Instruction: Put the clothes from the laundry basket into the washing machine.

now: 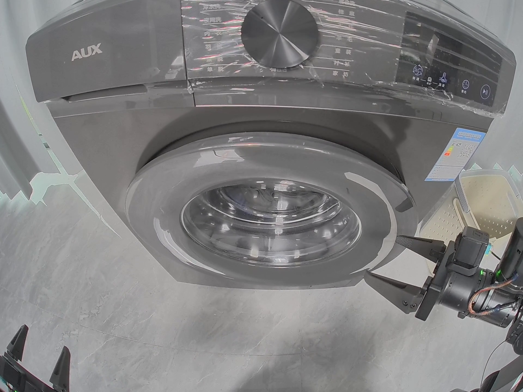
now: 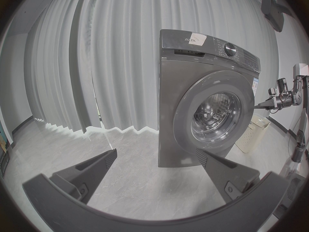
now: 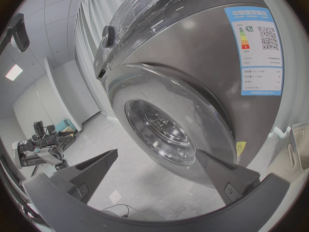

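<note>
A grey front-loading washing machine stands before me with its round glass door closed. My right gripper is open and empty, its fingers close to the door's right rim. In the right wrist view the door is just beyond the spread fingers of the right gripper. A cream laundry basket stands on the floor right of the machine; its contents are hidden. My left gripper is low at the front left, open and empty, far from the machine.
Pale curtains hang behind and left of the machine. Grey tiled floor lies open in front of it. In the left wrist view, the basket sits tight against the machine's right side.
</note>
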Available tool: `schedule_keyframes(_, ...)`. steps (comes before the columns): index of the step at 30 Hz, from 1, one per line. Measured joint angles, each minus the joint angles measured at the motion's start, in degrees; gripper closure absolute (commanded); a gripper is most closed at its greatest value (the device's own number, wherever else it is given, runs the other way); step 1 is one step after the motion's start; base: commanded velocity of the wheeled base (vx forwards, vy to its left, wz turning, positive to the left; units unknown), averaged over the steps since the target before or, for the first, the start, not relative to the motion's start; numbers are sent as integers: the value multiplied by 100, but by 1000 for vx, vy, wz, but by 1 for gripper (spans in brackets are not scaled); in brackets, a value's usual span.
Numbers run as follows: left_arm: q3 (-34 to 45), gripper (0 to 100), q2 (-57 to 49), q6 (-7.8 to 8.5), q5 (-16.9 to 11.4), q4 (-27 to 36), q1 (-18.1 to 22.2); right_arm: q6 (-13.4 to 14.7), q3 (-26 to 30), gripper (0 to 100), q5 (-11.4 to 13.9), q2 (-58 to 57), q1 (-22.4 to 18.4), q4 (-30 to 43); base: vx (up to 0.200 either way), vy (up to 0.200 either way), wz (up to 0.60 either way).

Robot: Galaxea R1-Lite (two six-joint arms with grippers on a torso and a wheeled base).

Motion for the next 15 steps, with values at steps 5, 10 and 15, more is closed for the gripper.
schedule_keyframes(5, 0, 0, 0, 2, 0, -1, 0, -22, -41, 0, -1, 90, 9, -27, 160, 0, 0)
schedule_keyframes(10, 0, 0, 0, 6, 0, -1, 0, -17, -163, 0, 35, 232, 9, 0, 0, 0, 0)
schedule_keyframes(15, 0, 0, 0, 4, 0, -1, 0, 13, -397, 0, 29, 411, -69, -234, 0, 0, 0)
